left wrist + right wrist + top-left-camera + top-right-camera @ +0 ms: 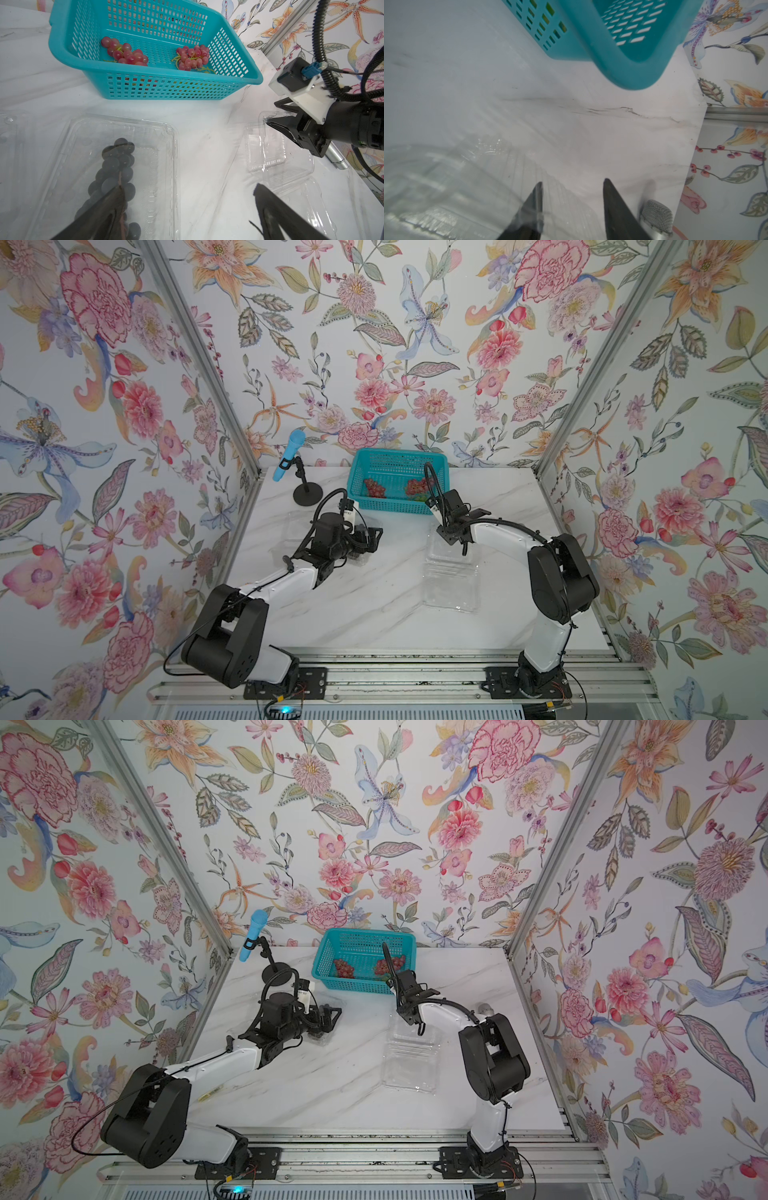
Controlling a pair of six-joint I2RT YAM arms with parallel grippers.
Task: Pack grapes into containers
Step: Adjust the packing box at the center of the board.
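My left gripper (188, 188) hangs open above a clear container (145, 128) with a bunch of dark grapes (118, 160) lying in it; nothing is between its fingers. Two red bunches of grapes (126, 54) (192, 57) lie in the teal basket (166, 87), and both top views show them too (375, 488) (345, 968). At the right stands an open, empty container (451, 580) (411, 1065). My right gripper (573, 181) is at its far rim, jaws partly apart with the thin clear plastic edge between them. Part of another container (8, 128) shows beside the first.
A blue microphone (289, 456) on a black stand sits at the back left of the marble table. A silver microphone (656, 214) lies close beside my right gripper, near the right wall. The basket (397, 456) stands against the back wall.
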